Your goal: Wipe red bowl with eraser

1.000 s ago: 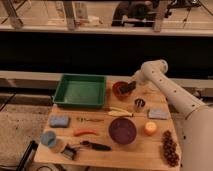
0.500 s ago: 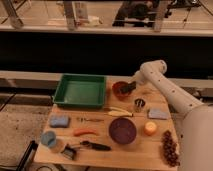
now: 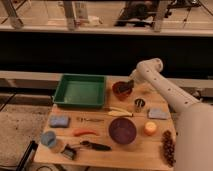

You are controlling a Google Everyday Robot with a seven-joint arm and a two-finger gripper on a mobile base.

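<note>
**Gripper (image 3: pixel 128 86) set at the right rim of the red bowl (image 3: pixel 120 90)**

Whether the gripper is closed or spread cannot be told. Its dark end is merged with what may be the eraser, which is not made out apart from it, nor seen lying on the table (image 3: pixel 145 150). The red bowl is found at the table's far side, right of the green tray (image 3: pixel 80 105), directly left of the gripper. A wiping stroke is therefore judged to be needed leftward and down into the hollow.

The gripper (image 3: pixel 128 86) hung at the right rim of the small round orange-red bowl (image 3: pixel 120 91), beside the green plastic tray (image 3: pixel 79 105).
</note>
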